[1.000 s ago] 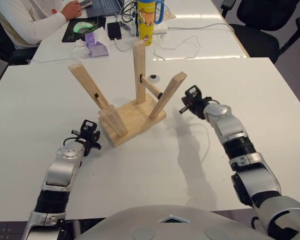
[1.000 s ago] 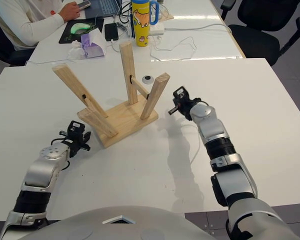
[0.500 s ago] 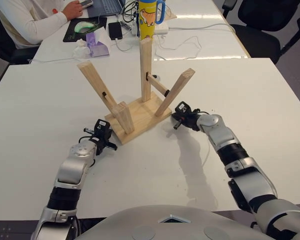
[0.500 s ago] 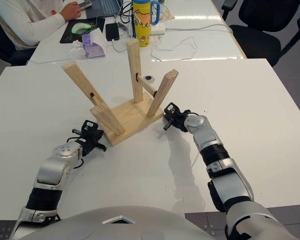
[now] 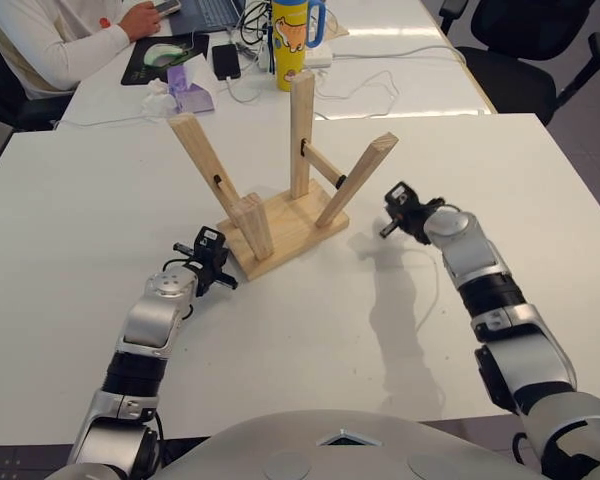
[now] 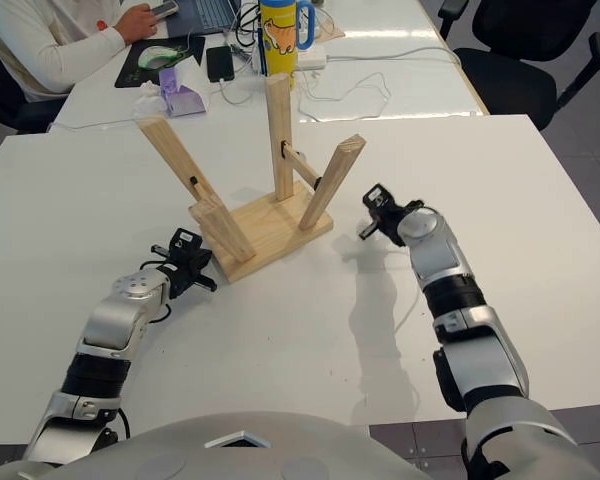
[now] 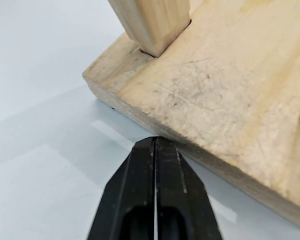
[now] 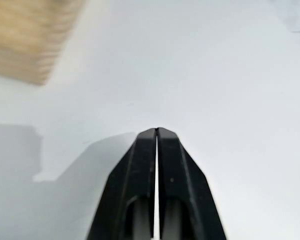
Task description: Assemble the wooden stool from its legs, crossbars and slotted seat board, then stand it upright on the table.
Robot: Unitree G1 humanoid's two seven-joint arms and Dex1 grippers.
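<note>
Sitting legs-up on the bench [image 5: 80, 200], the stool [image 5: 290, 225] looked assembled but unflipped, left gripper [image 7: 155, 145] and right gripper [image 8: 156, 134] jaws clenched empty.

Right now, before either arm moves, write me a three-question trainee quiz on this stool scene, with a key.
1. True or false: the stool stands upright on the table.
2. Pick one. The left gripper has its jaws: A) open around the seat board; B) shut, close beside the seat board's edge; C) open, far from the stool.
3. Fill the gap: the right gripper, off to the stool's right, has its jaws ____ and holds nothing.

Key
1. False: it rests inverted on its seat board.
2. B.
3. shut.
</note>
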